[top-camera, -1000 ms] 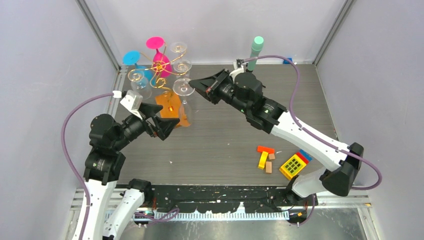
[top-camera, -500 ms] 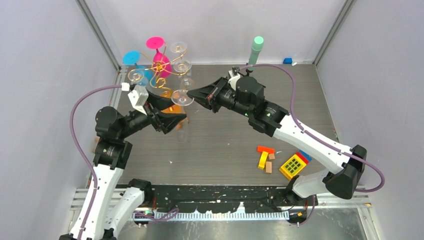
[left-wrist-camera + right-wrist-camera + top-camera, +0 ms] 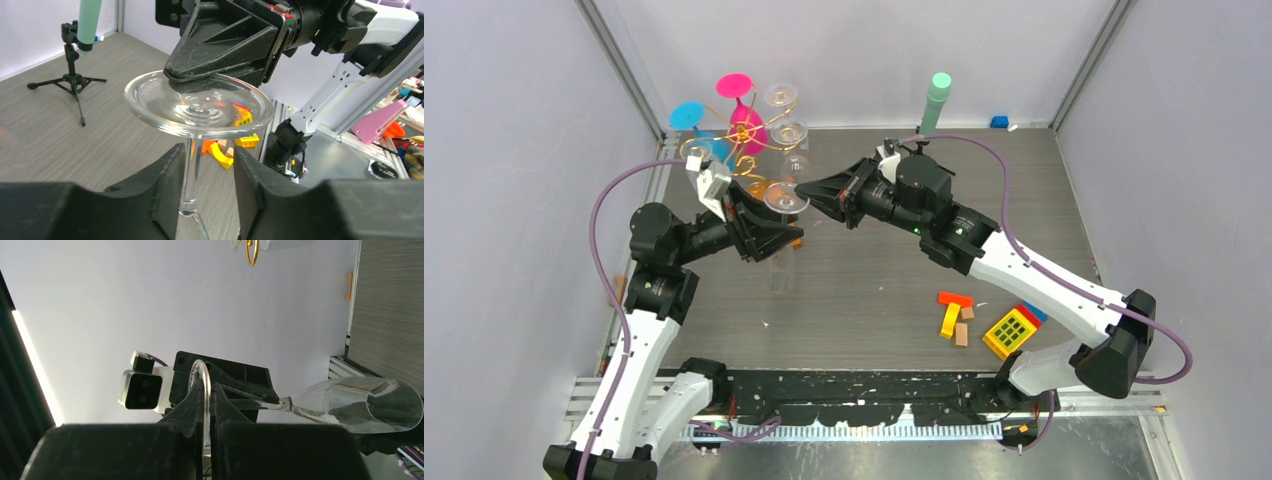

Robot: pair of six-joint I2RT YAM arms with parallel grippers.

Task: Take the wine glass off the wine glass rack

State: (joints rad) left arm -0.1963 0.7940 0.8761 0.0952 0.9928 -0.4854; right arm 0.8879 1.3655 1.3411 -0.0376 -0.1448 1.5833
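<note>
A clear wine glass [image 3: 785, 198] hangs upside down just in front of the gold wire wine glass rack [image 3: 742, 135], foot up and bowl down. My right gripper [image 3: 804, 190] is shut on the rim of its foot [image 3: 202, 374]; the bowl [image 3: 365, 402] points away. My left gripper [image 3: 774, 235] straddles the stem [image 3: 189, 170] below the foot [image 3: 200, 102]. Its jaws are partly narrowed: the stem lies against the left finger [image 3: 167, 175], with a gap to the right finger [image 3: 250, 175]. The left gripper [image 3: 207, 157] hides most of the rack's orange base.
Pink [image 3: 744, 120], blue [image 3: 689, 115] and clear [image 3: 786, 120] glasses still hang on the rack. A mint-green cylinder on a black tripod [image 3: 937, 100] stands at the back. Toy blocks [image 3: 954, 315] and a yellow block [image 3: 1010, 331] lie front right. Grey walls close in on both sides.
My left arm has swung up and in under the glass's foot, and its jaws have narrowed round the stem. My right gripper has carried the glass slightly forward, away from the rack.
</note>
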